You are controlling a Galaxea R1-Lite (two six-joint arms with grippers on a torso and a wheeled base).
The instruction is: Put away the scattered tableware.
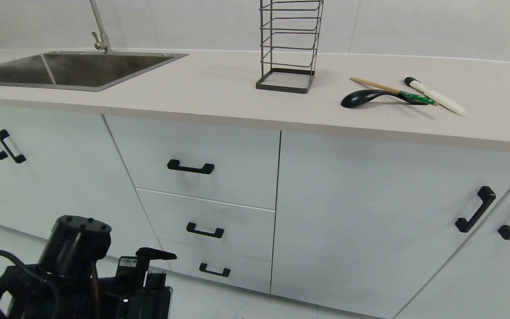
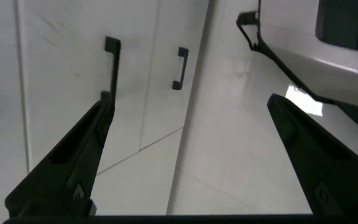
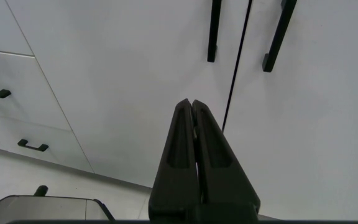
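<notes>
The tabletop carries a wire rack. The scattered tableware lies to the right of that rack: a black spoon, a wooden chopstick meeting its handle end, and a white-handled utensil farthest out. Their long axes all run away from the rack. That side probably favours the right hand, pressed closed on nothing and low before the cupboard doors. The left hand is spread wide and empty.

left pincer spread wide, right pincer closed
</notes>
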